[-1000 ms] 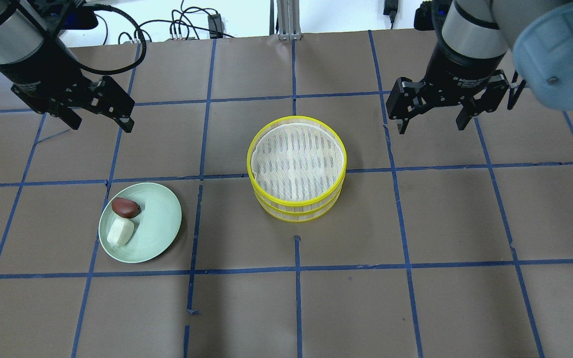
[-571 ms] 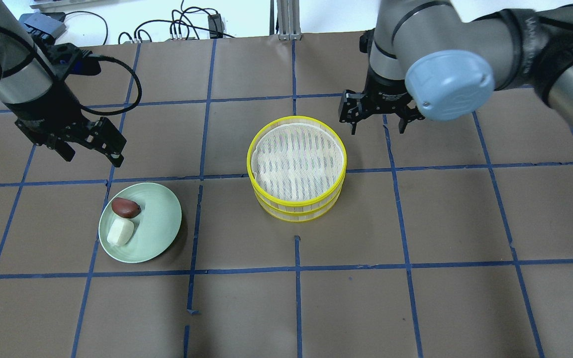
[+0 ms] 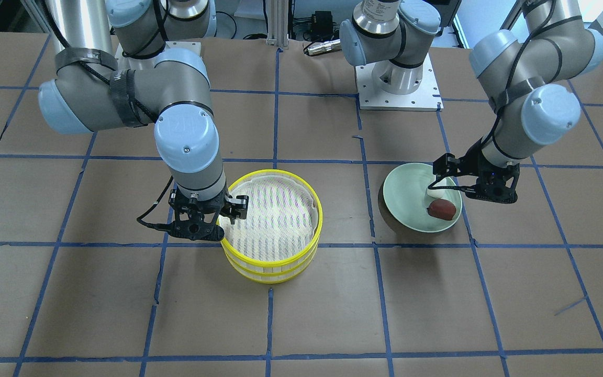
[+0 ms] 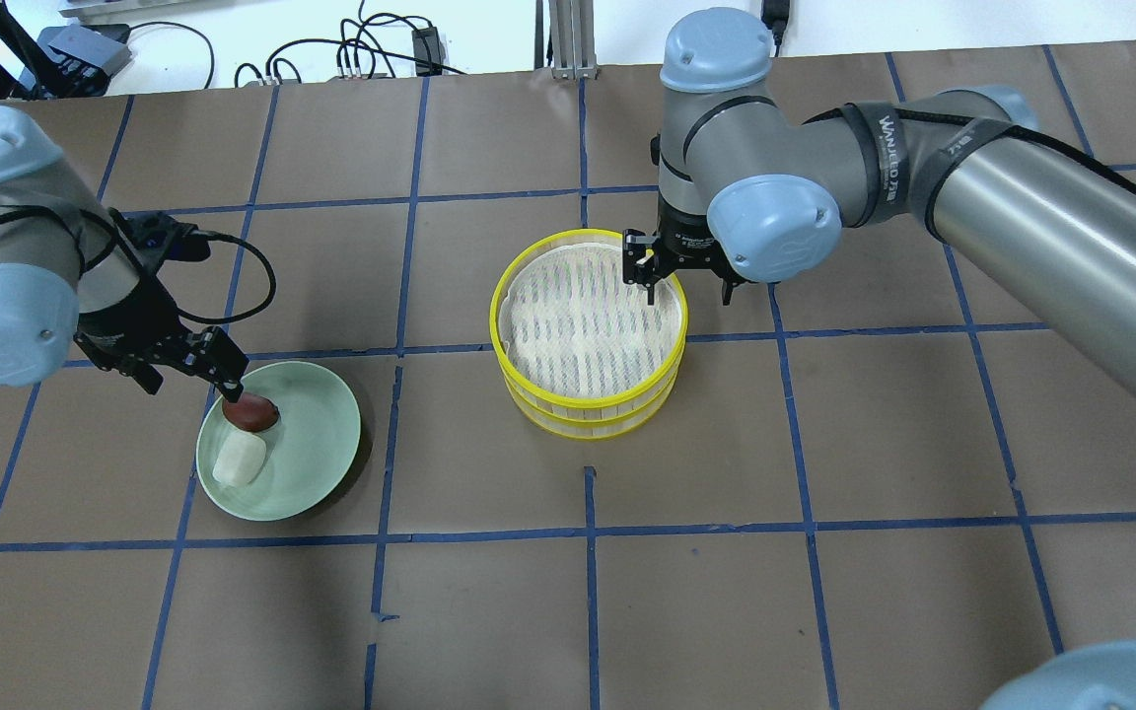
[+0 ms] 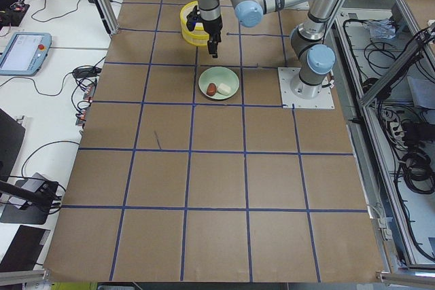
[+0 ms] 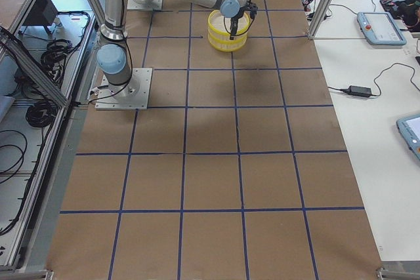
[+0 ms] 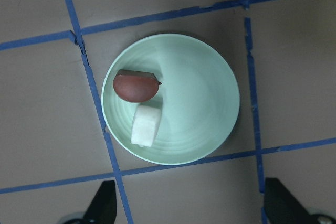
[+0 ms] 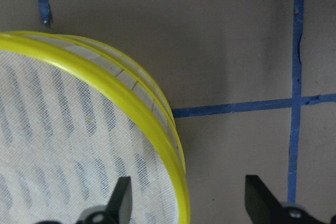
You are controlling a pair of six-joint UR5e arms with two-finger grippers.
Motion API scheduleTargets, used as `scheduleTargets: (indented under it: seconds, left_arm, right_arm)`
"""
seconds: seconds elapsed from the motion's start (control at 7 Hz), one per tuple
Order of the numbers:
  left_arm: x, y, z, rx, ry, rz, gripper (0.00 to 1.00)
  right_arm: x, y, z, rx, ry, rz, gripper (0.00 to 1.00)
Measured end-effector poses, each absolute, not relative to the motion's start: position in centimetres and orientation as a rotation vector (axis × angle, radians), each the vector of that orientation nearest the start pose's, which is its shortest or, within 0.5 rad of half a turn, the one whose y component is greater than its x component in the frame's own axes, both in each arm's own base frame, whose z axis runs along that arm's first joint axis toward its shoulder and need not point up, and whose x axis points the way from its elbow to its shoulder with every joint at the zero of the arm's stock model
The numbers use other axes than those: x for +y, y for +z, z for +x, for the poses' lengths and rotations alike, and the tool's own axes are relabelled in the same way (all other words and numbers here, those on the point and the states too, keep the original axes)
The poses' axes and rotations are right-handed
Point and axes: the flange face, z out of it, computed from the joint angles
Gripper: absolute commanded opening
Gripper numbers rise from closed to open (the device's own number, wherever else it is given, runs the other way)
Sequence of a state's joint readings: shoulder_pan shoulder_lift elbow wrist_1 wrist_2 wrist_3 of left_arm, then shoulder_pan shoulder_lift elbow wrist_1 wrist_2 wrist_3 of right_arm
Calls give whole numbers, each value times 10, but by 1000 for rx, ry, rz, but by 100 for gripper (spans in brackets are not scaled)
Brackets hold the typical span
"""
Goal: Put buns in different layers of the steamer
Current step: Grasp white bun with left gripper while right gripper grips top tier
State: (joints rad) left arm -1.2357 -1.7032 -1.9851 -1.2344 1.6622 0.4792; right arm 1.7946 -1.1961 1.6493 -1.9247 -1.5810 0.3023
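Two steamer layers stand stacked mid-table, the top layer on the bottom layer; the top mesh is bare. They also show in the front view. A reddish-brown bun and a white bun lie side by side on a pale green plate. My left gripper is open, well above the plate's far-left edge next to the brown bun; the white bun lies just below it in the wrist view. My right gripper is open and straddles the top layer's far-right rim.
Brown paper with a blue tape grid covers the table. Cables lie beyond the far edge. My right forearm stretches over the table's right half.
My left gripper has moved down and toward the near side, over the plate's edge. My right gripper has moved left and down onto the steamer's far-right rim. Buns, plate and steamer have not moved.
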Motion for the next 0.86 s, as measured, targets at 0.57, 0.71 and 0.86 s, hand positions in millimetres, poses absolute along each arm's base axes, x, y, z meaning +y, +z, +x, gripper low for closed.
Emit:
scheduleTargets:
  seconds: [0.57,0.71,0.86]
  left_arm:
    - [-464,180,34,3138,608,214,24]
    - [-461,177,32,3131,625,144,1]
    - [-460,180,31,3123,626,80,0]
  right_arm:
    - [-546,266,259,3175,168,139,4]
    - [-547,274,257,3178,144,141,4]
    - [-548,283,251,3178,120,150,4]
